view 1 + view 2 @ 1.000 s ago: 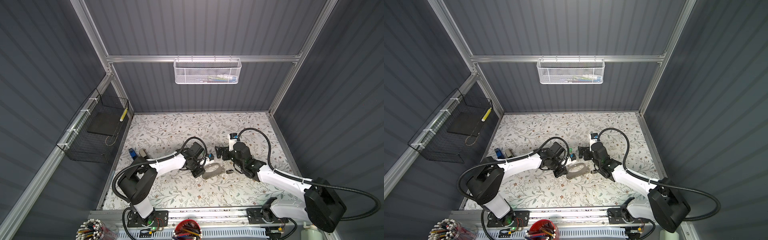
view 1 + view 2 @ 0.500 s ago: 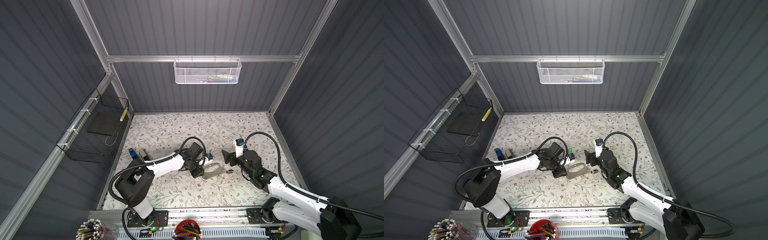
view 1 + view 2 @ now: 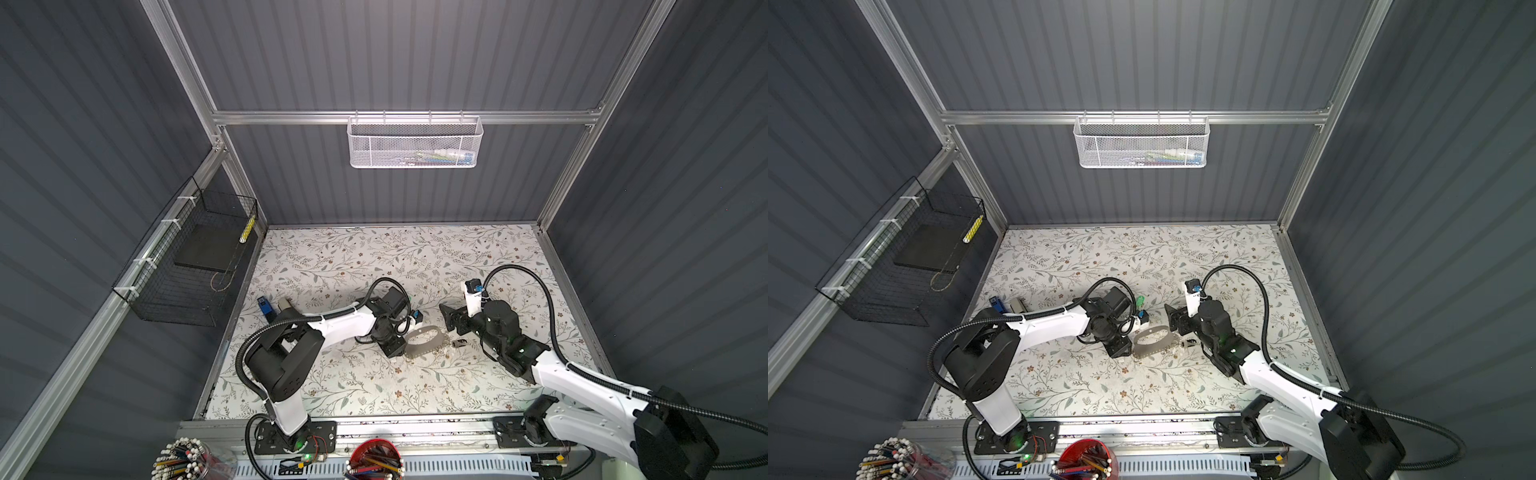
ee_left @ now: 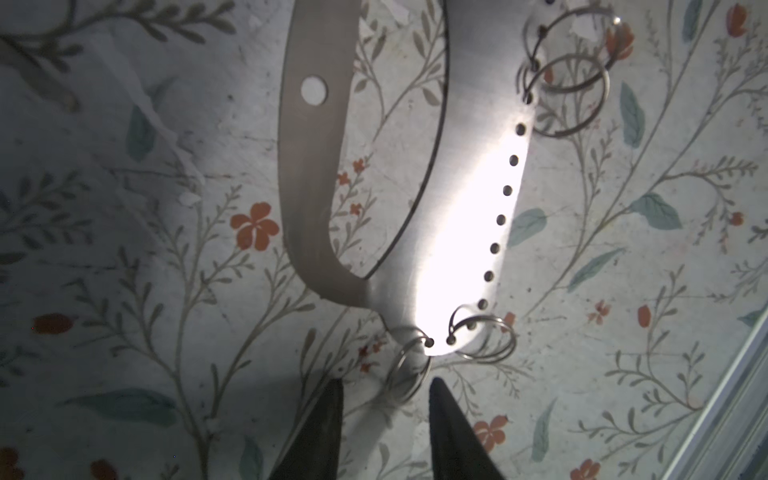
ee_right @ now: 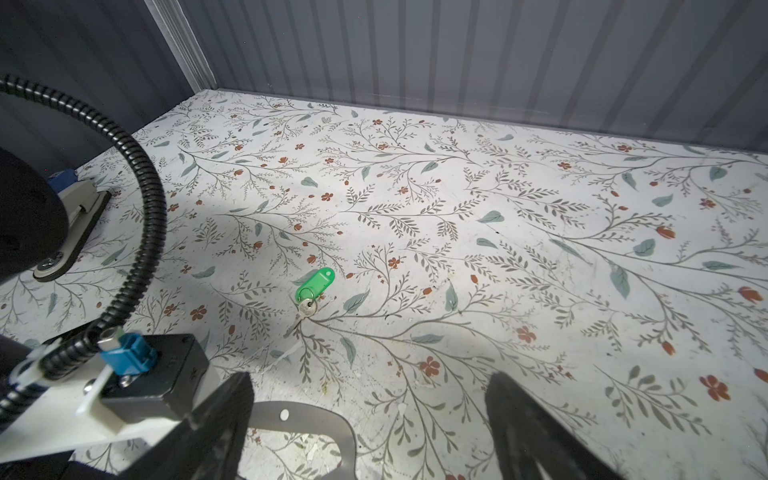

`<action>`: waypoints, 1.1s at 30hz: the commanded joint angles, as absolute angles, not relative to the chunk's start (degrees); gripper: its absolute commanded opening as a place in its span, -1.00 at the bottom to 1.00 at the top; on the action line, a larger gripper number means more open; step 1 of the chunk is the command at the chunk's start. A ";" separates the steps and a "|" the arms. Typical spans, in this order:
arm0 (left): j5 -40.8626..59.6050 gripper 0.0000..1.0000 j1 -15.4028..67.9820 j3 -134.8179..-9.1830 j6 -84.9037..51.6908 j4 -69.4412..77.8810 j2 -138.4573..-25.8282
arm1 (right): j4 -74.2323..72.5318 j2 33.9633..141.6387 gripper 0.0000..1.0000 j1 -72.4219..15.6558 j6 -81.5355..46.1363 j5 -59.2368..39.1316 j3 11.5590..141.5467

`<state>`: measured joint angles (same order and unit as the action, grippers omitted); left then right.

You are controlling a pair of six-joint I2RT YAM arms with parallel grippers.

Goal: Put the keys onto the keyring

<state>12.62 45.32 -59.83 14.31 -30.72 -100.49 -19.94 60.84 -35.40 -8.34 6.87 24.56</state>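
1. The keyring [image 3: 428, 350] lies flat on the flowered tabletop [image 3: 374, 257] between the two hands. Small metal loops [image 4: 484, 337] hang from holes along its edge.
2. The left hand [image 4: 382, 395] sits at the keyring's left end with its fingers [image 4: 328, 415] parted by a narrow gap. The endmost loop lies in that gap just ahead of the tips, and nothing is pinched.
3. The right hand [image 5: 370, 386] is just beside the keyring's right end, on the back-wall side. Its fingers are spread wide and it holds nothing.
4. The green-tagged key [image 5: 311, 289] lies on the tabletop apart from the keyring, also on the back-wall side. In a top view only a bit of green [image 3: 1140, 299] peeks out beside the left arm's wrist.
5. The dark-tagged key [image 3: 459, 343] lies just beside the keyring's right end. I cannot tell whether it touches a loop.
6. A blue stapler [image 3: 264, 308] and a grey stapler [image 3: 286, 305] sit well to the left of the keyring.
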 commanded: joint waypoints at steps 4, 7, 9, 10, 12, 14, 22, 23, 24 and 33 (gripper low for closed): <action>14.92 -0.34 45.00 -62.89 13.67 -33.39 -103.52 | -20.39 61.70 0.78 -35.23 -8.43 5.80 26.19; 15.30 -0.41 44.93 -63.15 14.24 -34.07 -104.01 | -20.39 61.87 0.78 -35.19 -8.26 5.93 26.10; 15.47 -0.44 45.00 -63.27 14.60 -34.58 -104.23 | -20.39 62.13 0.78 -35.20 -8.16 6.10 26.05; 15.47 -0.46 45.00 -63.23 14.66 -34.78 -104.27 | -20.39 62.30 0.79 -35.17 -8.15 6.10 25.97; 15.51 -0.49 44.99 -63.21 14.89 -35.06 -104.30 | -20.39 62.62 0.79 -35.23 -8.26 6.19 26.09; 15.69 -0.53 45.00 -63.20 15.02 -35.21 -104.16 | -20.39 62.83 0.78 -35.16 -8.22 6.18 26.10; 16.23 -0.71 44.98 -62.40 15.55 -34.74 -103.01 | -20.48 63.37 0.76 -35.24 -7.92 6.75 26.01; 16.44 -0.74 45.00 -62.32 15.53 -34.57 -102.85 | -20.48 63.51 0.74 -35.21 -7.81 6.86 26.02; 16.91 -0.79 44.99 -62.23 15.51 -34.16 -102.58 | -20.35 63.52 0.71 -35.24 -7.77 7.14 26.00; 18.45 -1.00 44.99 -59.56 15.40 -30.07 -98.35 | -18.92 61.32 0.52 -35.16 -5.01 9.48 25.47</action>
